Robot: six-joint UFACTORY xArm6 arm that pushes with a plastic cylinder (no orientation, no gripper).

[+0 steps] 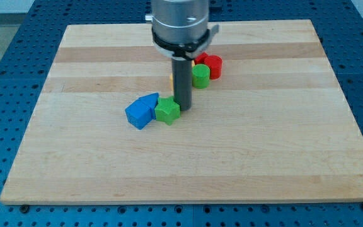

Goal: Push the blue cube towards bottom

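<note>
The wooden board [188,157] fills most of the frame, and the arm's grey housing [180,25] drops in from the top centre, ending in my plain rod with nothing to spread or pinch. My tip [183,104] sits just right of the green star block [167,111], with the blue cube [137,114] and a blue wedge-like block [149,100] left of centre. Behind the rod cluster a green cylinder [200,76], red blocks [210,65] and a sliver of something orange [172,81]; the cube looks unpushed, with nearly all its travel left.

We are seeing bare wooden worktop [188,170] lying open below the blue cube [138,114]. The blue wedge-like block is touching its right side, and my tip [183,106] is standing just beside the green star.
</note>
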